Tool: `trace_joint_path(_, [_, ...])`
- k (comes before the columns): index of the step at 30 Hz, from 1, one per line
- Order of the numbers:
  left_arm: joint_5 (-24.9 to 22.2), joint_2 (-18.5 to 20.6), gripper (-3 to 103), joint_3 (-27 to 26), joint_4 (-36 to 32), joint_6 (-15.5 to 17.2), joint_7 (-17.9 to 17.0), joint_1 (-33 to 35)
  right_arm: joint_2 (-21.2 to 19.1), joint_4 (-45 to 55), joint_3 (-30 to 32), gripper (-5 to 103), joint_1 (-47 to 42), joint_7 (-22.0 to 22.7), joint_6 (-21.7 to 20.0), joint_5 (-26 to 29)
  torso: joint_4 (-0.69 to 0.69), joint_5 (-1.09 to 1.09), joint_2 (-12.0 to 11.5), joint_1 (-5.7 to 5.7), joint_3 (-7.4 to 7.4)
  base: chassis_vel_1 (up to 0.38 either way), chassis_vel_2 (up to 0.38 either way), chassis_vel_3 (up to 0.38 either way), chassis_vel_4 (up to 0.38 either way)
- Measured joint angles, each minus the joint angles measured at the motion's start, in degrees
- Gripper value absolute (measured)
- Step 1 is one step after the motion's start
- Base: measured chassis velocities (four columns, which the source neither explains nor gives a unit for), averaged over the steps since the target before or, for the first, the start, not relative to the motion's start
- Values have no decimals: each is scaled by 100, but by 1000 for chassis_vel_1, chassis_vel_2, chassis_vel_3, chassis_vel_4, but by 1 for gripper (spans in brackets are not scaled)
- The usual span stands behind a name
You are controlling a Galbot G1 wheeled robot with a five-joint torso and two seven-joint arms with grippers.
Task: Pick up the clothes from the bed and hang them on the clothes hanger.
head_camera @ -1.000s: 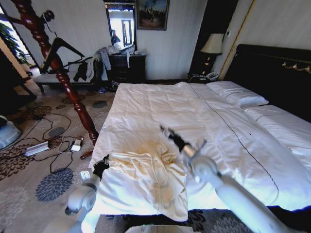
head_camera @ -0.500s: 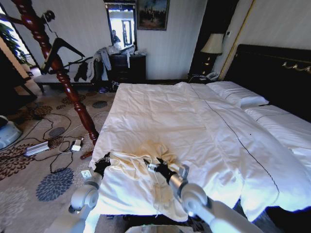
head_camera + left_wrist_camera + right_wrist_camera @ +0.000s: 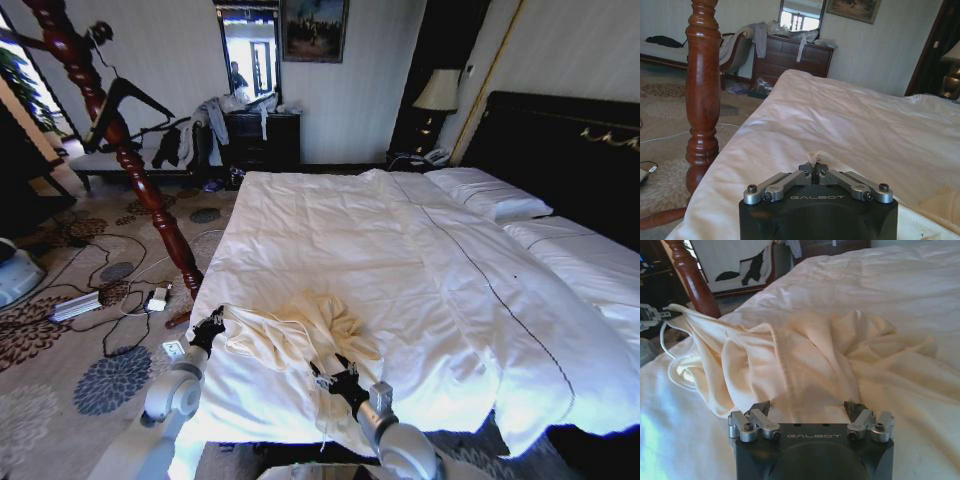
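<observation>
The left gripper (image 3: 814, 171) has its fingers pinched together on a small tuft of the clothes (image 3: 290, 335), holding one corner of the pale cream garment up at the near left edge of the bed (image 3: 400, 240). The right gripper (image 3: 810, 412) has its fingers spread apart with nothing between them, poised low just in front of the bunched middle of the fabric near the foot of the mattress. The step in hand looks like securing a second hold, so the garment can come up spread between both arms. To do it well, I judge the right fingers should close on a single edge or shoulder fold rather than the heaped centre, and avoid catching the white quilt beneath. The clothes hanger (image 3: 120, 105) hangs well apart, on the wooden pole (image 3: 120, 140) beside the bed.
</observation>
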Motion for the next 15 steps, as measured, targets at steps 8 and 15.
trace_joint_path(8, [31, 9, 1, -30, -18, 1, -5, 80, 153, 103, 70, 79, -495, 131, 131, -304, -1, 0, 0, 0, 0, 0, 0, 0, 0])
trace_joint_path(15, [37, 16, 1, -26, -17, 8, -33, 58, 255, 35, 48, 55, -543, 197, 144, -310, -1, 0, 0, 0, 0, 0, 0, 0, 0])
